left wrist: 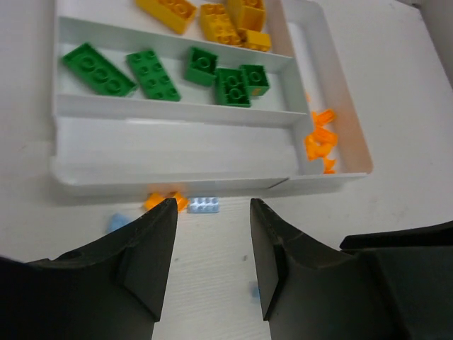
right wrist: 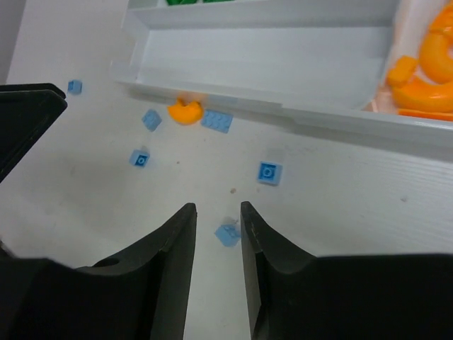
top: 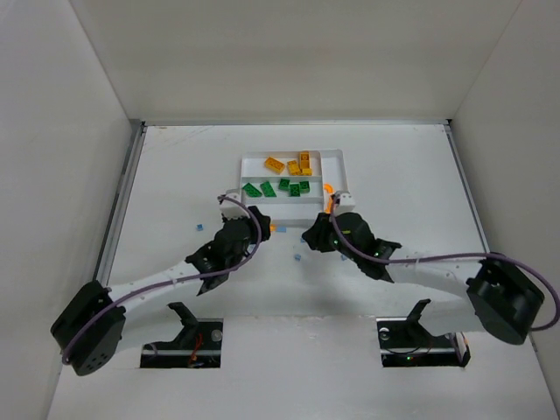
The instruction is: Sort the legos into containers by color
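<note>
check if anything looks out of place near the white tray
One orange curved piece lies on the table against the white plastic tray's near wall, among scattered light blue bricks, while the other orange pieces sit in the narrow side slot.

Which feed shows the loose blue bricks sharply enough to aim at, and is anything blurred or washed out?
Right wrist view: the blue bricks look reasonably sharp; the orange pieces at the right edge are soft and overexposed. Left wrist view: the tray is clear, the left claw is sharp up close. Top view: soft, even light, but bricks are mere specks.
</note>
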Controlling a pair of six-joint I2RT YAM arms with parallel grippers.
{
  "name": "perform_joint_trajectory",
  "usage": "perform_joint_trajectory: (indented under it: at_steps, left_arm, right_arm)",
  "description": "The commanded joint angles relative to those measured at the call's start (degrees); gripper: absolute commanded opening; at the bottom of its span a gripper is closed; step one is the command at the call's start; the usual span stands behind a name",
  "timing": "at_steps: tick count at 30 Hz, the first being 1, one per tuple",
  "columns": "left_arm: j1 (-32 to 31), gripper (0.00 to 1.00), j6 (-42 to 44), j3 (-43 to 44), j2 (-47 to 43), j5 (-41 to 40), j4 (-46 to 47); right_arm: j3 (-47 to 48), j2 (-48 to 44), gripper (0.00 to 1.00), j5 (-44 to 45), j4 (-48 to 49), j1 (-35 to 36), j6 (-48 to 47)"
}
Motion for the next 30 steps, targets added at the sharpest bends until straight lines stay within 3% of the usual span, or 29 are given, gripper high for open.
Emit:
perform_joint_trajectory:
  at_steps: [1,4,8,11,22,30]
  left_arm:
    - [2.58,0.43,-2.04,-5.15,-6.18,-1.47,-1.49]
    - [3.91,0.43,-3.09,-9.28,-10.05,-1.82,-1.23]
    - [6.37,0.43,-2.48,-11.84,-13.22,-1.55,-0.53]
    - [7.69,0.43,-2.22,-12.55,-14.28,-0.85,1.58]
    - [10.06,0.42,1.21,-16.59,-22.98,-0.24,1.49]
    - [9.89,0.42,1.04,-16.59,-21.76,0.12,2.37]
  right_arm:
    - [5.41,5.79,0.4,1.71,4.16,2.32,-1.59]
    - [9.45,10.81,0.4,3.03,3.63,4.07,-1.07]
    - [16.39,18.45,0.15,4.17,1.18,4.87,-0.71]
    - [21.4,23.81,0.09,6.63,-0.94,5.05,-0.54]
    - [33.8,35.51,0.03,9.36,-6.65,7.68,-1.68]
    - [36.89,40.17,0.04,10.41,-7.89,8.91,-1.42]
